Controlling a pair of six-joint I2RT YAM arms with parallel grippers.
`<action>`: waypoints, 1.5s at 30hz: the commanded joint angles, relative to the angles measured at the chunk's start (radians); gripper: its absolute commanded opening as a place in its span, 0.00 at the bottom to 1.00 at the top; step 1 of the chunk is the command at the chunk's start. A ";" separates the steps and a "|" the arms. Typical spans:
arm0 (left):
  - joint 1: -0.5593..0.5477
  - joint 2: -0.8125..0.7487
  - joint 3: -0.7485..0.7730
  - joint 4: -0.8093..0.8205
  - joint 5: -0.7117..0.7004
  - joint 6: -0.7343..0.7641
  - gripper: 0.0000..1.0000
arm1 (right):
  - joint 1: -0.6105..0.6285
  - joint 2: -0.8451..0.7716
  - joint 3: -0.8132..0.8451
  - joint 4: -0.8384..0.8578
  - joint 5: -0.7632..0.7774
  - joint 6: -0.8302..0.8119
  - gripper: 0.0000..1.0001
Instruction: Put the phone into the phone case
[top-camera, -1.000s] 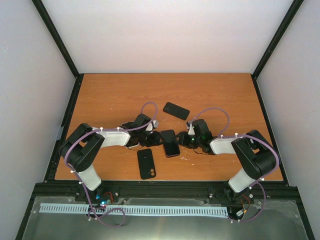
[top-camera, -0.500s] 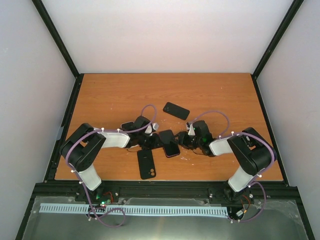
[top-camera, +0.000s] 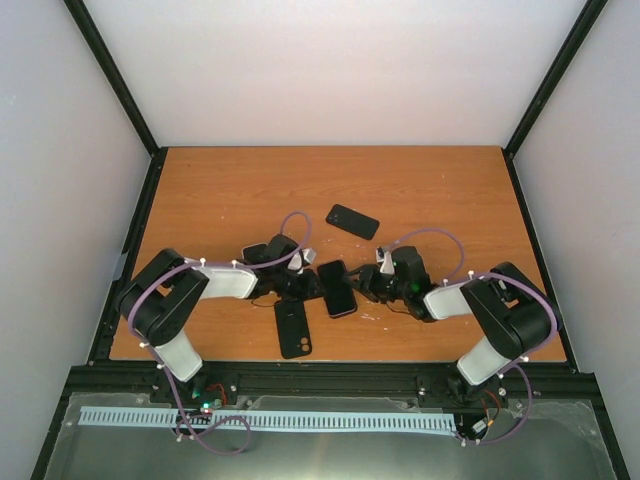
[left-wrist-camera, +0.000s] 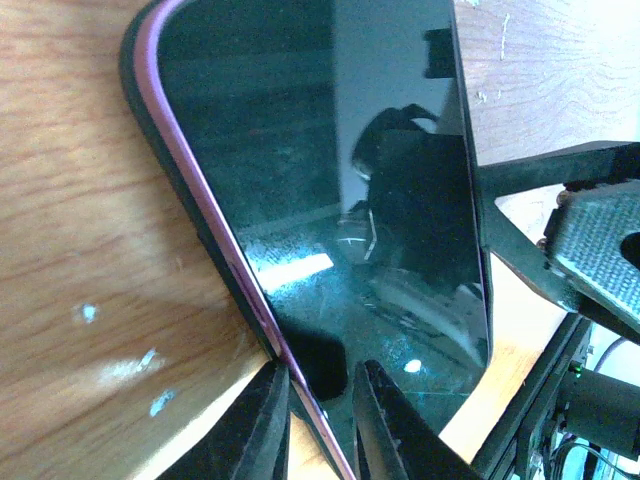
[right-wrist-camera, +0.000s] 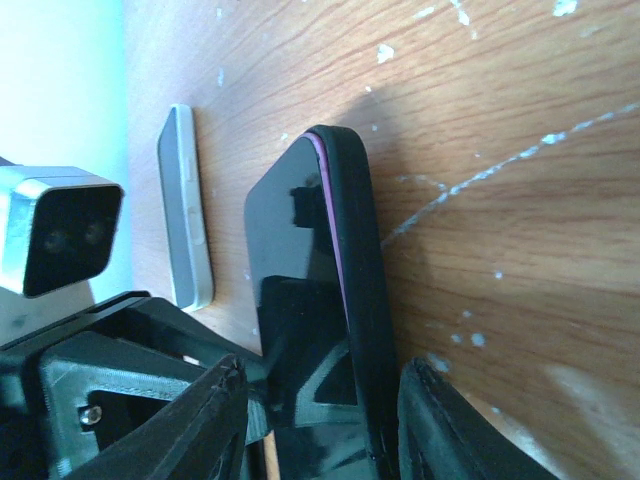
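Phone (top-camera: 338, 288) lay mid-desk (top-camera: 450, 190), toward near side, in black phone case (right-wrist-camera: 365, 290) | left pincer (left-wrist-camera: 320, 368) narrow, apparently nipping phone's purple rim | right pincer (right-wrist-camera: 325, 375) part open at phone case's right side | risk: uneven squeeze could pop phone's rim out.

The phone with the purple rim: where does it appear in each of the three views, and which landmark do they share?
Top external: the phone lies near the middle of the picture.
Left wrist: it fills the upper middle.
Right wrist: it is at the centre, seen at a slant.
Shared landmark: the wooden table under it.
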 joint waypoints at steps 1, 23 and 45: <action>-0.021 -0.039 -0.018 0.044 0.018 0.018 0.20 | 0.037 -0.018 -0.023 0.119 -0.116 0.079 0.41; -0.020 -0.066 -0.034 0.026 0.021 0.032 0.23 | 0.055 0.106 -0.039 0.207 -0.117 0.075 0.24; 0.198 -0.566 -0.174 0.093 0.175 -0.013 0.73 | 0.051 -0.115 -0.021 0.278 -0.193 0.114 0.09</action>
